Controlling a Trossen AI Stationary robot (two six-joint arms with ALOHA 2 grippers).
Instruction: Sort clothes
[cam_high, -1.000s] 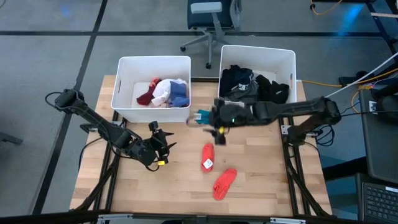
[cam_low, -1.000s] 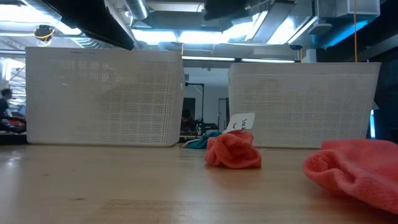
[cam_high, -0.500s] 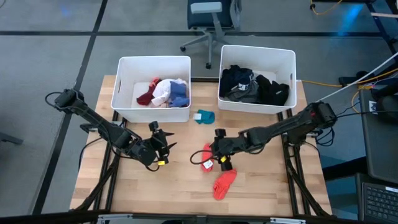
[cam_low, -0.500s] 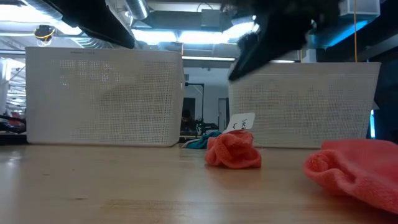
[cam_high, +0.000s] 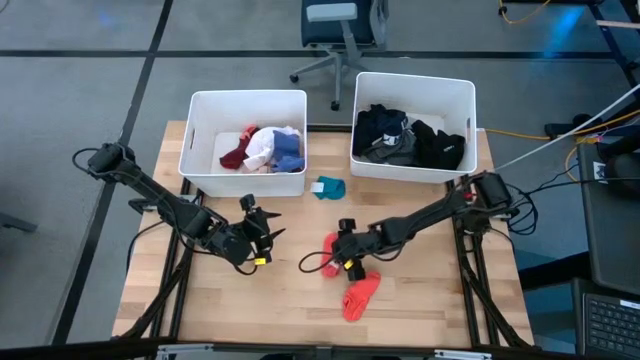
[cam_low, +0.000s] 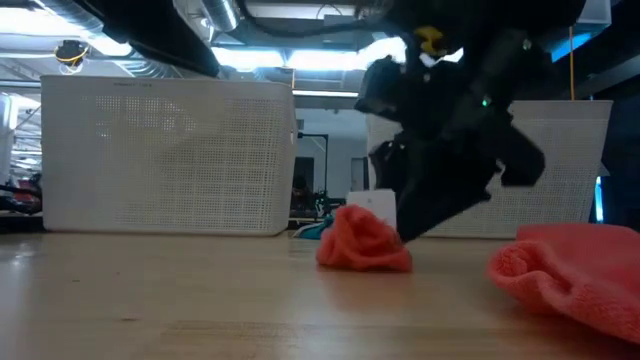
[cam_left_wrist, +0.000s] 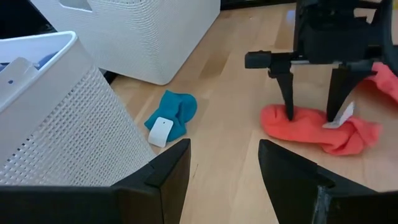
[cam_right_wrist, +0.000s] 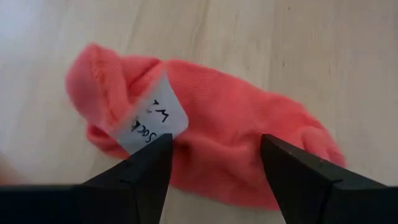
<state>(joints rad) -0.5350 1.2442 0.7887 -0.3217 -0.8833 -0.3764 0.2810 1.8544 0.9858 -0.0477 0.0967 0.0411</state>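
You are bringing the right gripper (cam_left_wrist: 313, 118) down over the coral sock (cam_right_wrist: 211, 149) lying on the table (cam_high: 200, 300) in front of the two bins; its jaws are standing spread, both fingertips over the sock, spaced along its length, so the long axis is running in line with the gap between the fingers and the white tag (cam_right_wrist: 152, 121) is sitting just beside one fingertip; the right arm is plainly nearer; the left gripper (cam_high: 262, 238) is waiting spread and empty, well apart; a closing pinch looks likely to be your next move
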